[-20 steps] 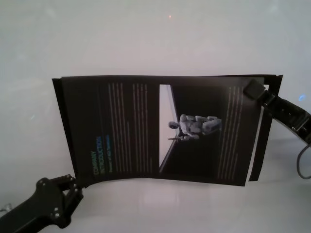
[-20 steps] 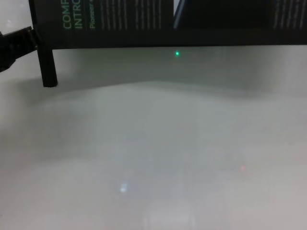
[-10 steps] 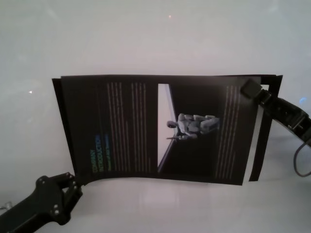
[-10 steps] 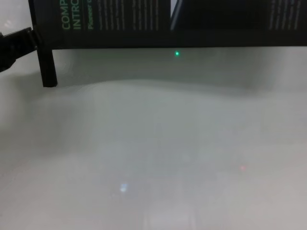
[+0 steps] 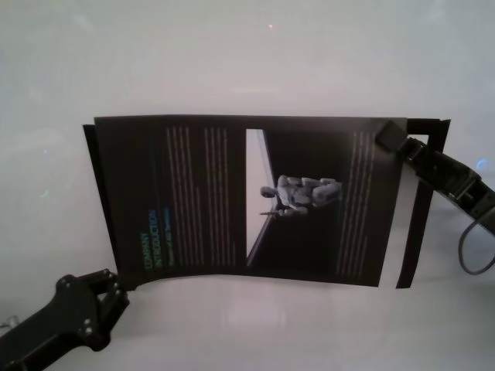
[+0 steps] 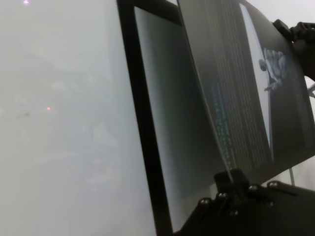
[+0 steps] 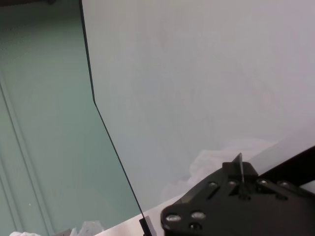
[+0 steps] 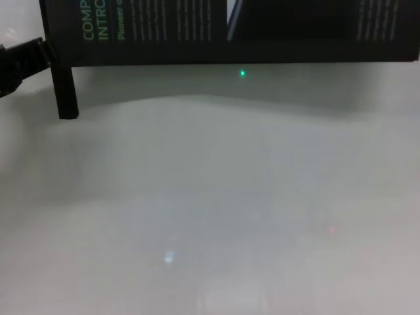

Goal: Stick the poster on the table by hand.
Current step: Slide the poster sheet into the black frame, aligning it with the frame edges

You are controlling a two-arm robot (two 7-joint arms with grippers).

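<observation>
Poster: slid leftward since a second ago — positioning continues above the counter.
Left tool: grasping its near corner.
Right tool: grasping the far corner.

The poster has apparently shifted slightly leftward.

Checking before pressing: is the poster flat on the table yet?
No. The poster is lifted off the table; the left wrist view shows it tilted above.
</observation>
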